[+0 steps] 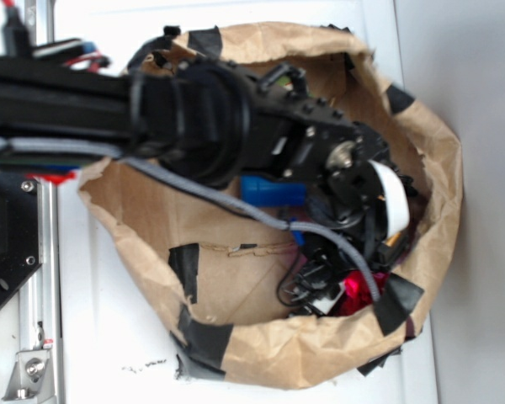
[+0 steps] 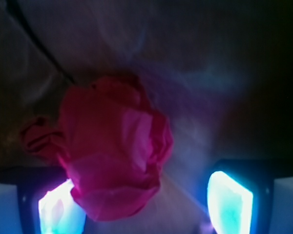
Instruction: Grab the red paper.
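Approach check: my end effector (image 2: 145,204) has its fingers spread, nothing clamped, and the red paper (image 2: 115,151) (crumpled, on the floor of the brown paper bag (image 1: 261,362)) lies between them, offset toward the left finger (image 2: 58,209).

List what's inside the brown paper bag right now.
Inside the brown paper bag: the red paper at its far end, with the claw open around it, and something blue under the arm. The arm covers much of the interior, so other contents can't be told.
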`<state>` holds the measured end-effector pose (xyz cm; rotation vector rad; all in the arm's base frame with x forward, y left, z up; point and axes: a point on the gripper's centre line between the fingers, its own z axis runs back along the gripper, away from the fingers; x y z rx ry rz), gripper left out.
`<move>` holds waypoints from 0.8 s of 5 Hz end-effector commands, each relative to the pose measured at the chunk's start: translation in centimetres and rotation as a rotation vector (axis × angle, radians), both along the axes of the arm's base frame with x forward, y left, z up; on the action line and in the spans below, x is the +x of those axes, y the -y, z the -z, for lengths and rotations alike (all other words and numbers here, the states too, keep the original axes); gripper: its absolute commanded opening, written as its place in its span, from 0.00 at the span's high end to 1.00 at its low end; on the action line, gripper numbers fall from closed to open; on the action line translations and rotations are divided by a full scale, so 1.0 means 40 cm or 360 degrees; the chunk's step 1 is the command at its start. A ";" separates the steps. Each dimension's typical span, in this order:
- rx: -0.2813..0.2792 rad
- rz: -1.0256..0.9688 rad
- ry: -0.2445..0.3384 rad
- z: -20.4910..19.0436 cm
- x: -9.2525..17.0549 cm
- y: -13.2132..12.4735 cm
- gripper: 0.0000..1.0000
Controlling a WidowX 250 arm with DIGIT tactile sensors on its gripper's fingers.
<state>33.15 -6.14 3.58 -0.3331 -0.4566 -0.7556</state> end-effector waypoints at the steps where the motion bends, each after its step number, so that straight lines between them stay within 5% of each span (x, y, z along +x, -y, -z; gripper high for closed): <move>1: -0.0030 0.0136 0.0158 -0.063 0.002 0.038 1.00; 4: -0.0014 0.0130 0.0143 -0.056 -0.005 0.019 1.00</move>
